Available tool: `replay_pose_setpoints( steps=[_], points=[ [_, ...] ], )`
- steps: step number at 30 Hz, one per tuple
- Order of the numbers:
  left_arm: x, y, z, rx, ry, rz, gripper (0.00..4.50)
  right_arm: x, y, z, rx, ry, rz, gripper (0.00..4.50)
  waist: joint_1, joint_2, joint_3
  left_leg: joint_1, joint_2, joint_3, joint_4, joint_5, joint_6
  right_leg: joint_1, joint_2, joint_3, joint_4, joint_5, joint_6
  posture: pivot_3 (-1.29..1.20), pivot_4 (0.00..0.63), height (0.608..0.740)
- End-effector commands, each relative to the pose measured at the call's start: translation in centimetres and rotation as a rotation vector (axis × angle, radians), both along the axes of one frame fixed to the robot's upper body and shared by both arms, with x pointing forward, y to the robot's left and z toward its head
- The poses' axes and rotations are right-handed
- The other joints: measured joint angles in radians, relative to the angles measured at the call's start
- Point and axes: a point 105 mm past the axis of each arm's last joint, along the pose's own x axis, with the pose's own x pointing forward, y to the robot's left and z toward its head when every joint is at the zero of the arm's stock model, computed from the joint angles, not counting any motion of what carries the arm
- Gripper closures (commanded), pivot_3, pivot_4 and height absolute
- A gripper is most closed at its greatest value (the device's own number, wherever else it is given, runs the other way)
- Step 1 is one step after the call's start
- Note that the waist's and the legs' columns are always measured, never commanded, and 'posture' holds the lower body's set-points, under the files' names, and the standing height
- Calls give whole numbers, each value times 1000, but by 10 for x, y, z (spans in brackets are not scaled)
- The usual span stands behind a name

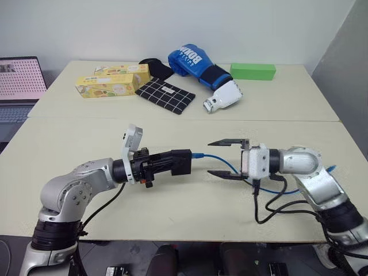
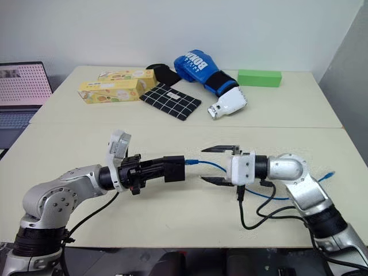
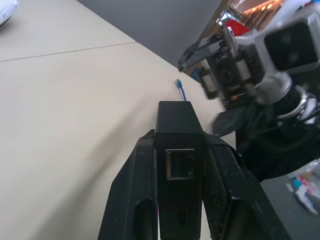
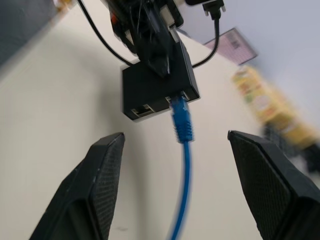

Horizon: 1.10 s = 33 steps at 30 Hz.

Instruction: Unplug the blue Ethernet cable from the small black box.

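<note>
Both end effectors hang level above the table (image 1: pixel 172 213), facing each other. Left end effector (image 1: pixel 167 162) is clamped on the small black box (image 1: pixel 180 162), one finger on each side, holding it in the air. Right end effector (image 1: pixel 227 157) stands wide open and empty, its fingers above and below the blue Ethernet cable (image 1: pixel 221 161), which runs from the box's far end between them and down onto the table.

In the right wrist view the plug (image 4: pixel 180 116) looks seated in its port. The box looks light and rigid. The cord is limp, so pulling it would probably only bend it; the stiff plug body beside the port seems the place to pinch, likely with a latch to press.

One box, one blue cable, two ports on that face.
</note>
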Motion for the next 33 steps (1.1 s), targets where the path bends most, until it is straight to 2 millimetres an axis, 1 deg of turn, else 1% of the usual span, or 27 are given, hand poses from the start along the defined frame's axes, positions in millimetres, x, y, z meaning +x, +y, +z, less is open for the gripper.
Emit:
replay_pose_setpoints(
  steps=[1, 4, 9, 16, 24, 25, 26, 27, 28, 29, 33],
  points=[
    [-1, -6, 9, -8, -129, -82, 3726, -4, 8, 18, 130, 250, -13, 1099, -3, 0, 0, 0, -1, 0, 0, 0, 0, 0, 0, 0, 0, 0, 0, 0, 150, 740],
    [-1, -8, 11, -18, -179, -114, 3726, 0, 13, 20, 159, 332, -42, 1099, -4, 0, 0, 0, -1, 1, 0, 0, 0, -1, 2, -1, 0, 0, 0, 0, 150, 740],
    [-7, -9, 10, -14, -199, -173, 3726, 5, 23, 12, 166, 424, -71, 1099, -3, 0, 0, 0, -1, 1, -1, 0, 0, -1, 2, -1, -1, 0, 0, 0, 150, 740],
    [-8, -5, 8, -9, -206, -177, 3726, 4, 25, 7, 167, 487, -62, 1099, -3, 0, 0, -1, -1, 1, -1, 0, 0, -1, 2, -2, -1, 0, 0, 0, 150, 740],
    [-7, -2, 4, -1, -211, -170, 3726, 5, 26, 6, 169, 519, -56, 1099, -3, 0, 0, -1, -1, 1, -1, 0, 1, -1, 2, -2, -1, 0, 0, 0, 150, 740],
    [-7, -2, 4, 0, -212, -170, 3726, 5, 26, 6, 169, 519, -56, 1467, -3, 0, 0, -1, -1, 1, -1, 0, 1, -1, 2, -2, -1, 0, 0, 0, 150, 740],
    [-7, -2, 3, 1, -212, -171, 3726, 5, 26, 5, 168, 519, -55, 1491, -3, 0, 0, -1, -1, 1, -1, 0, 0, -1, 2, -2, -1, 0, 0, 0, 150, 740],
    [-7, -2, 3, 2, -214, -171, 3726, 5, 26, 5, 164, 519, -54, 1878, -3, 0, 0, -1, -1, 1, -1, 0, 1, -1, 2, -2, -1, 0, 0, 0, 150, 740],
    [-7, -2, 2, 2, -214, -171, 3726, 5, 26, 4, 159, 515, -52, 2142, -3, 0, 0, -1, -1, 1, -1, 0, 1, -1, 2, -2, -1, 0, 0, 0, 150, 740],
    [-7, -2, 2, 3, -215, -172, 3726, 5, 27, 4, 156, 514, -50, 2220, -3, 0, 0, -1, -1, 1, -1, 0, 1, -1, 2, -2, -1, 0, 0, 0, 150, 740],
    [-6, -3, 2, -1, -219, -171, 3726, 4, 30, 2, 140, 503, -42, 3148, -3, 0, 0, -1, -1, 1, -1, 0, 1, -1, 2, -2, -1, 0, 0, 0, 150, 740]
  ],
)
